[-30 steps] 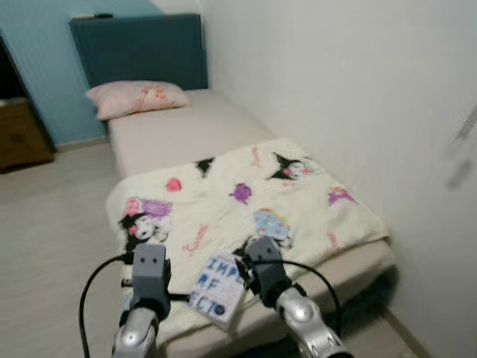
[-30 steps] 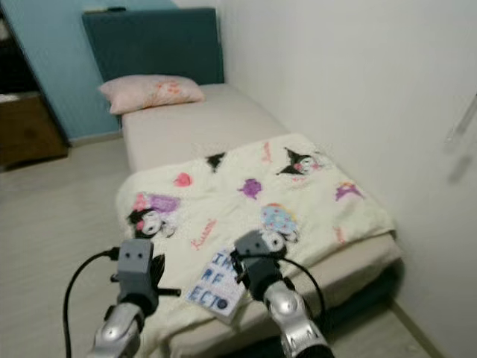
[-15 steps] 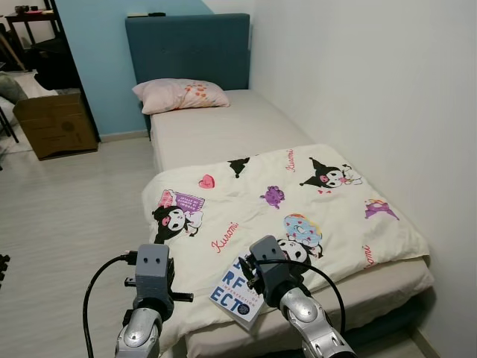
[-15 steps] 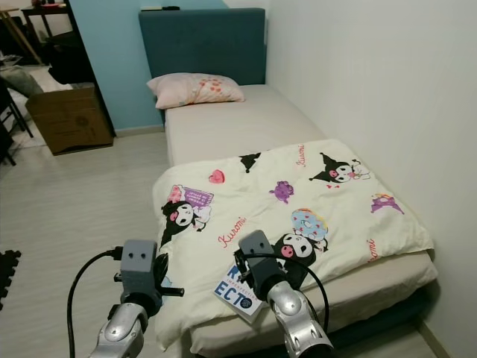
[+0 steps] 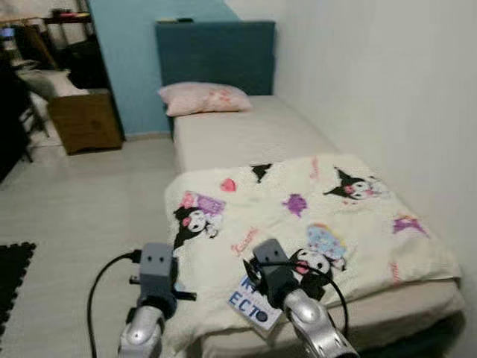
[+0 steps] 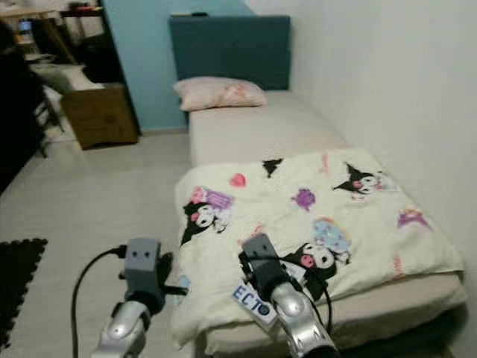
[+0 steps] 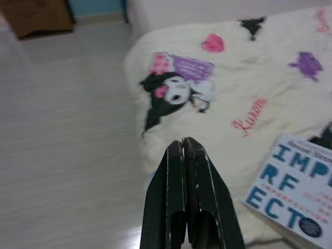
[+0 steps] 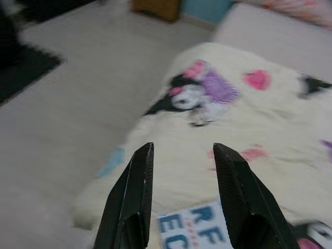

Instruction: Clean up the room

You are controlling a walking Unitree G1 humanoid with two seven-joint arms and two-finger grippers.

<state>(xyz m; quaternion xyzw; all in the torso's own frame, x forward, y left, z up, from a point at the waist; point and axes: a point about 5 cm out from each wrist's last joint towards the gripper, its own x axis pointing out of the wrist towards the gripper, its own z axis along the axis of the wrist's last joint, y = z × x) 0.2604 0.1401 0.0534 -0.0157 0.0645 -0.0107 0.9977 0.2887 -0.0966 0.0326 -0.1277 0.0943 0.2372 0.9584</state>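
A single bed (image 5: 246, 134) with a dark blue headboard (image 5: 215, 56) stood along the white wall, a pink pillow (image 5: 205, 98) at its head. A cream cartoon-print blanket (image 5: 313, 224) covered the foot half of the mattress, draping over the floor-side edge. A white book with blue lettering (image 5: 255, 306) lay on the blanket at the foot-end corner nearest the floor side. The right gripper (image 8: 182, 155) hovered above the book's edge, its fingers (image 8: 136, 187) spread apart with nothing between them. The left gripper (image 7: 182, 148) hung beside the bed's floor-side edge, fingers pressed together and empty. A cardboard box (image 5: 86, 119) sat on the floor near the blue wall, and a black mat (image 5: 13, 272) lay farther out.
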